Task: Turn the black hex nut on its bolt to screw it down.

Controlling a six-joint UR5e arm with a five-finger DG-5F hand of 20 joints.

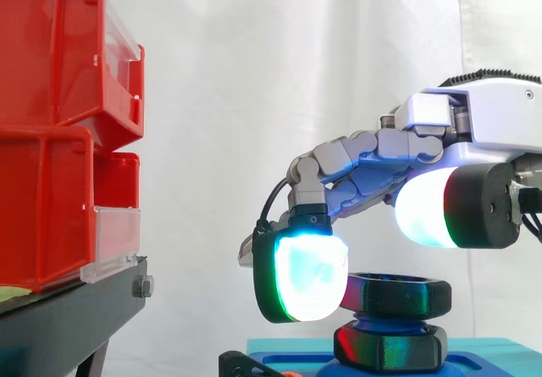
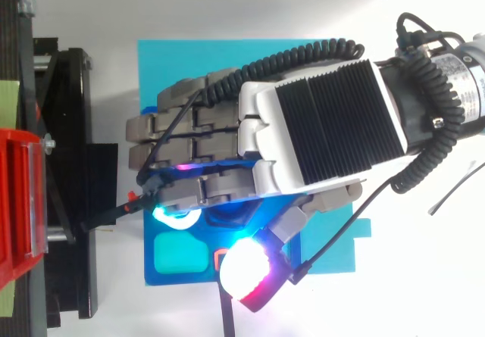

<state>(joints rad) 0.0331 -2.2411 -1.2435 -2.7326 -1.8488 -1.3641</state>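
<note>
The black hex nut (image 1: 396, 295) sits on a blue bolt (image 1: 383, 316), above a second black nut (image 1: 391, 348) on the blue base (image 2: 174, 57). My hand (image 1: 500, 131) reaches in from the right and arches over the nut with its fingers curled down. One glowing white-cyan fingertip pad (image 1: 301, 275) rests against the nut's left edge. The thumb pad (image 1: 421, 207) glows white and hangs above the nut, apart from it. In the top view the hand (image 2: 326, 117) covers the nut.
Stacked red bins (image 1: 51, 123) stand on a black stand (image 1: 59, 318) at the left, close to the fingertips. The base has a teal pocket (image 2: 178, 254) near its front corner. A thin black cable (image 2: 455, 193) lies on the white table at the right.
</note>
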